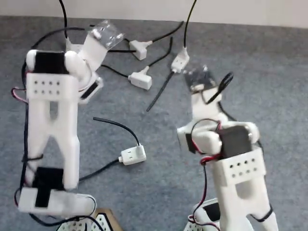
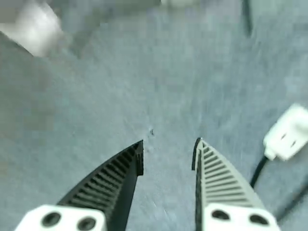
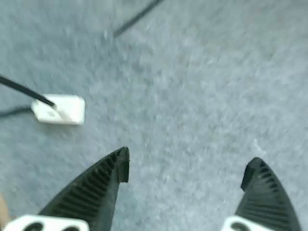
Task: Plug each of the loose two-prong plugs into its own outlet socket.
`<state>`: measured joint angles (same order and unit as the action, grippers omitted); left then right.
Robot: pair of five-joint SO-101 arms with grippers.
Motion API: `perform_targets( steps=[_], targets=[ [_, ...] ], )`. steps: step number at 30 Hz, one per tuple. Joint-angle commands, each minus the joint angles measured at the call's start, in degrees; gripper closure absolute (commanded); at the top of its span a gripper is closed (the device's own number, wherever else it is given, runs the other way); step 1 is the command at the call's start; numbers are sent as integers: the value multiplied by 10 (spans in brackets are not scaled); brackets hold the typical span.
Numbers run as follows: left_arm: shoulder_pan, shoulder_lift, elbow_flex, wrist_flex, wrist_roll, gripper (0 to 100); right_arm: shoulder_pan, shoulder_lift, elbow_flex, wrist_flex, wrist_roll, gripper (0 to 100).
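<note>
Several white plug and socket pieces on black cords lie on the grey carpet: one (image 1: 139, 48) at the back, one (image 1: 141, 78) nearer the middle, one (image 1: 179, 61) to the right, and one (image 1: 132, 155) in front. My left gripper (image 1: 107, 33) hangs at the back left, open and empty (image 2: 168, 147), with a white two-slot piece (image 2: 288, 132) off to one side. My right gripper (image 1: 199, 78) sits near the middle right, fully open and empty (image 3: 187, 161). A white piece (image 3: 60, 109) with a black cord lies apart from it.
Black cords (image 1: 118, 125) trail across the carpet between the pieces. A thin black strap (image 1: 161, 91) lies diagonally near the right gripper. Bare carpet (image 1: 159, 192) stretches between the two arm bases. A blurred white shape (image 2: 33, 29) sits at the edge of the left wrist view.
</note>
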<state>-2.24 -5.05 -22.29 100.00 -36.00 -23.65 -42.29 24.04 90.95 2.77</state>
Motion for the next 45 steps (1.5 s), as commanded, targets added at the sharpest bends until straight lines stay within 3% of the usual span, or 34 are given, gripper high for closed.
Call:
perform_targets(
  steps=[1,6,23,25,28,38,45],
  targets=[
    [12,-56,-16,5,10,800,9,-46,142,-87,11,640],
    [41,-111,-2,9,29,708,2,-63,313,-204,23,640],
    [165,-148,260,4,62,716,-3,-61,328,-217,22,640],
    [165,-145,268,4,62,755,-3,-61,328,-215,22,640],
    [164,-143,274,4,56,936,-3,-61,328,-214,22,640],
    [163,-142,275,2,39,994,-3,-61,327,-214,21,640],
    [179,-141,356,-244,40,994,-3,-61,327,-214,21,640]
  ],
)
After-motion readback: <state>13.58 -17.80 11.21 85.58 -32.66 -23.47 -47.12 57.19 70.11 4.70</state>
